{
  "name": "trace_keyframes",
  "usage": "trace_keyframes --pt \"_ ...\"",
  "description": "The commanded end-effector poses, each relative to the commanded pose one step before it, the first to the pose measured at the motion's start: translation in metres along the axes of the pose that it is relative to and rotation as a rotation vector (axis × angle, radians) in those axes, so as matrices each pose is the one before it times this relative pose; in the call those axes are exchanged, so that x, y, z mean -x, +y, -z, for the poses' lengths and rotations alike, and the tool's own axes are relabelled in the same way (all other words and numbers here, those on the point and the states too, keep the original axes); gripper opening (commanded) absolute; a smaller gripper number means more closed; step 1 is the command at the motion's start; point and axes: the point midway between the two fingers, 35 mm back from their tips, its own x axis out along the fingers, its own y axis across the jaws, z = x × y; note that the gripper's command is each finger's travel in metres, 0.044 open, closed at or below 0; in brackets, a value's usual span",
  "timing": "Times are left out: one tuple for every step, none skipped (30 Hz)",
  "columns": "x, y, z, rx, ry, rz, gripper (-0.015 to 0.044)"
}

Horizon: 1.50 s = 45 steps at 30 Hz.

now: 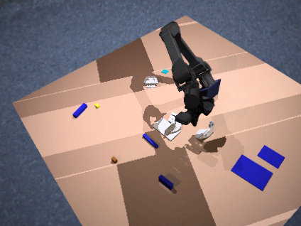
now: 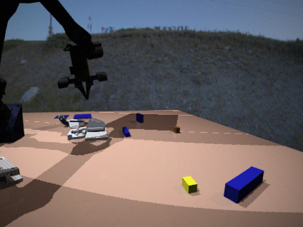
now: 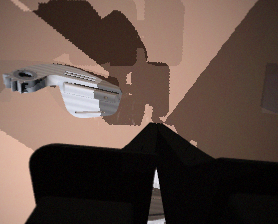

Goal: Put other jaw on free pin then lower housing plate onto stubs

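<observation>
Black gripper [image 1: 194, 124] [image 2: 86, 98] [image 3: 154, 129], jaws closed on nothing, hovers above the table; the loose white jaw [image 1: 204, 133] [image 2: 73, 122] [image 3: 90, 95] lies beside the base [image 1: 172, 138] [image 2: 96, 136]. Unless I open before descending, shut fingertips could knock it away.

Gripper [image 1: 194, 123] [image 2: 86, 97] [image 3: 154, 129], black, fingertips together: raised, with open air between tips and table [image 1: 92, 137] [image 2: 154, 163] [image 3: 220, 115] in the exterior view.

Obstacle, top view centre: white plate assembly with upstanding grey jaw [image 1: 165, 128] [image 2: 96, 136], just beside the gripper's outline.

Obstacle, right of centre: loose white toothed jaw [image 1: 204, 133] [image 2: 76, 123] [image 3: 90, 98]; narrow gap to the assembly.

Obstacle, below left of the assembly: slim blue bar [image 1: 150, 141] [image 2: 126, 132].

Passage, lower middle: table strip between that bar and the dark blue block [image 1: 165, 182] [image 2: 139, 118].

Passage, lower right: wider strip between loose jaw and large flat blue rectangle [image 1: 253, 173] [image 2: 82, 116].
</observation>
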Motion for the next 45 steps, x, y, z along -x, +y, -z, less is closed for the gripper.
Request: trace_keyframes --pt "-0.00253 0.01148 -0.00241 0.1148 0.01401 -0.02733 0.0000" --pt "-0.00044 0.00222 -0.00067 0.0275 0.00369 -0.00517 0.0000" --pt "-0.00045 0.00220 -0.00071 0.0275 0.00363 -0.00523 0.0000" --pt "-0.00045 0.00218 -0.00075 0.0275 0.00356 -0.00529 0.0000" --pt "-0.00045 0.00215 -0.00078 0.0274 0.00350 -0.00535 0.0000" --pt "-0.00045 0.00213 -0.00081 0.0274 0.00343 -0.00541 0.0000" --pt "-0.00045 0.00211 -0.00085 0.0274 0.00336 -0.00547 0.0000" --pt "-0.00045 0.00208 -0.00088 0.0274 0.00330 -0.00553 0.0000" --pt "-0.00046 0.00206 -0.00091 0.0274 0.00323 -0.00559 0.0000" --pt "-0.00046 0.00203 -0.00095 0.0274 0.00316 -0.00565 0.0000" --pt "-0.00046 0.00200 -0.00098 0.0274 0.00308 -0.00570 0.0000" --pt "-0.00046 0.00198 -0.00101 0.0273 0.00301 -0.00576 0.0000" --pt "-0.00046 0.00195 -0.00104 0.0273 0.00294 -0.00582 0.0000" --pt "-0.00046 0.00192 -0.00107 0.0273 0.00286 -0.00587 0.0000" --pt "-0.00046 0.00189 -0.00109 0.0273 0.00278 -0.00593 0.0000" --pt "-0.00046 0.00187 -0.00112 0.0273 0.00271 -0.00599 0.0000" --pt "-0.00047 0.00184 -0.00115 0.0273 0.00263 -0.00604 0.0000" --pt "-0.00047 0.00181 -0.00118 0.0272 0.00255 -0.00609 0.0000" --pt "-0.00047 0.00178 -0.00120 0.0272 0.00247 -0.00615 0.0000" --pt "-0.00047 0.00175 -0.00123 0.0272 0.00238 -0.00620 0.0000" --pt "-0.00047 0.00172 -0.00125 0.0272 0.00230 -0.00625 0.0000" --pt "-0.00047 0.00169 -0.00127 0.0272 0.00221 -0.00630 0.0000" --pt "-0.00047 0.00166 -0.00130 0.0272 0.00213 -0.00635 0.0000" --pt "-0.00047 0.00163 -0.00132 0.0271 0.00204 -0.00640 0.0000" --pt "-0.00048 0.00160 -0.00134 0.0271 0.00195 -0.00645 0.0000" --pt "-0.00048 0.00157 -0.00136 0.0271 0.00186 -0.00650 0.0000" --pt "-0.00048 0.00154 -0.00138 0.0271 0.00177 -0.00655 0.0000" --pt "-0.00048 0.00151 -0.00140 0.0271 0.00168 -0.00660 0.0000" --pt "-0.00048 0.00148 -0.00142 0.0270 0.00158 -0.00664 0.0000" --pt "-0.00048 0.00145 -0.00144 0.0270 0.00148 -0.00668 0.0000" --pt "-0.00048 0.00142 -0.00146 0.0270 0.00139 -0.00673 0.0000" --pt "-0.00048 0.00139 -0.00147 0.0270 0.00129 -0.00677 0.0000" --pt "-0.00048 0.00135 -0.00149 0.0270 0.00119 -0.00681 0.0000" --pt "-0.00048 0.00132 -0.00151 0.0269 0.00109 -0.00685 0.0000" --pt "-0.00049 0.00129 -0.00152 0.0269 0.00099 -0.00689 0.0000" --pt "-0.00049 0.00126 -0.00153 0.0269 0.00088 -0.00692 0.0000" --pt "-0.00049 0.00123 -0.00155 0.0269 0.00078 -0.00696 0.0000" --pt "-0.00049 0.00120 -0.00156 0.0269 0.00067 -0.00700 0.0000" --pt "-0.00049 0.00117 -0.00158 0.0268 0.00056 -0.00703 0.0000" --pt "-0.00049 0.00113 -0.00159 0.0268 0.00045 -0.00706 0.0000" --pt "-0.00049 0.00110 -0.00160 0.0268 0.00034 -0.00709 0.0000" --pt "-0.00049 0.00107 -0.00161 0.0268 0.00023 -0.00712 0.0000" --pt "-0.00049 0.00104 -0.00162 0.0267 0.00012 -0.00714 0.0000" --pt "-0.00049 0.00101 -0.00163 0.0267 0.00001 -0.00717 0.0000" --pt "-0.00049 0.00098 -0.00164 0.0267 -0.00011 -0.00719 0.0000"
